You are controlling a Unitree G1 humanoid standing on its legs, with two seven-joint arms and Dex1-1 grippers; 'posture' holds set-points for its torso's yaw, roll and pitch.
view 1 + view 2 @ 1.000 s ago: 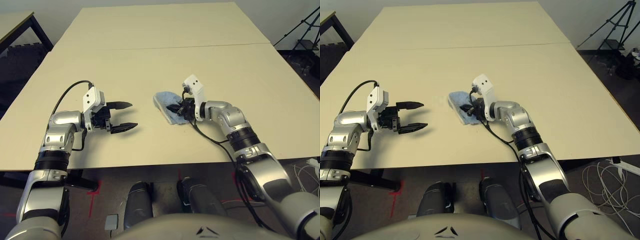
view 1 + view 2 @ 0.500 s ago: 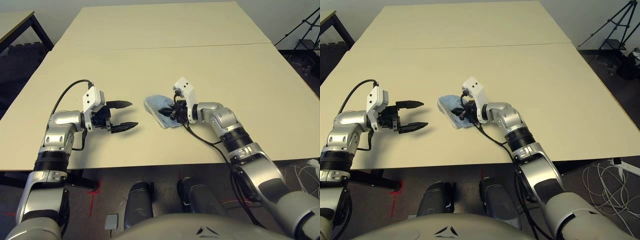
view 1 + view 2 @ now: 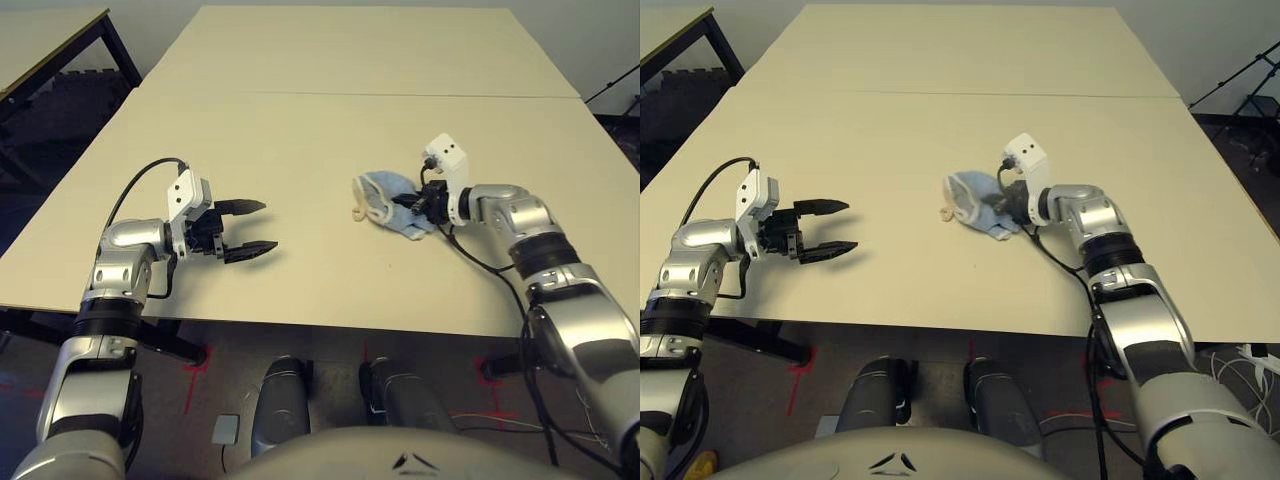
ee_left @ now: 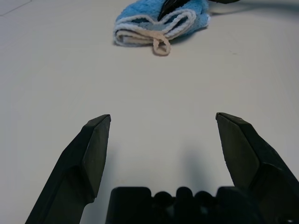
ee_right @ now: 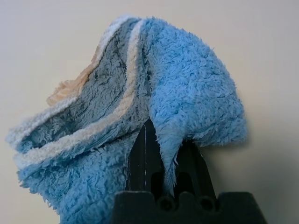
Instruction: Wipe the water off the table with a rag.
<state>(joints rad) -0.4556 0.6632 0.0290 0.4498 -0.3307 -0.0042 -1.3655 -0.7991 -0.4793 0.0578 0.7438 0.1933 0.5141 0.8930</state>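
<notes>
rag [image 5: 196, 84]: light blue, whitish edging | loop [image 4: 161, 45]: cream | table [image 3: 300, 150]: plain pale beige

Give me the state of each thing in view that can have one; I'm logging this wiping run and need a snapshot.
rag: bunched and folded, pinched near its middle, cream loop out at one side
right gripper: shut on the rag
left gripper: open, nothing between its fingers, over the table
table: standing, top bare around the rag apart from a tiny dark speck

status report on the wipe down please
Right end effector shut on rag. Left end effector open, empty. Rag on table; nothing blocking it.
</notes>
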